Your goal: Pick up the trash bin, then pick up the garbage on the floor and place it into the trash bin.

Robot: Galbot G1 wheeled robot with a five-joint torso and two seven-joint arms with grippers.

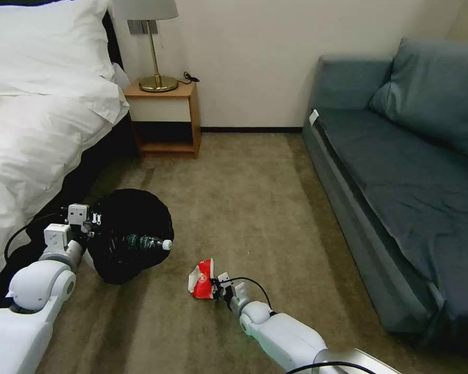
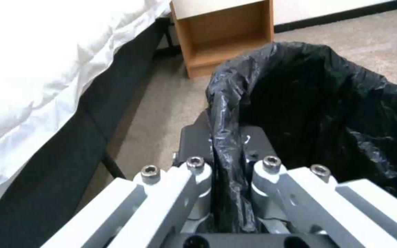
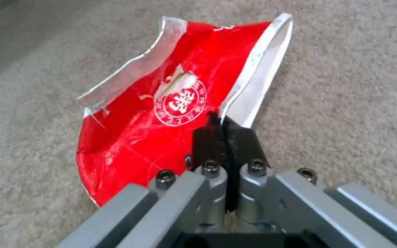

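Note:
The trash bin (image 1: 130, 236) (image 2: 327, 113), lined with a crinkled black bag, hangs tilted over the carpet beside the bed. My left gripper (image 1: 96, 223) (image 2: 226, 137) is shut on its bagged rim. A small clear bottle with a green label (image 1: 148, 242) lies inside the bin's mouth. A red-and-white packet (image 1: 203, 279) (image 3: 175, 113) of garbage sits low over the carpet in front of me. My right gripper (image 1: 217, 288) (image 3: 226, 132) is shut on the packet's edge, its black fingertips pressed together on it.
The white bed (image 1: 31, 130) borders the left side. A wooden nightstand (image 1: 166, 117) with a brass lamp (image 1: 156, 47) stands at the far wall. A blue-grey sofa (image 1: 400, 171) runs along the right. Open carpet (image 1: 255, 208) lies between them.

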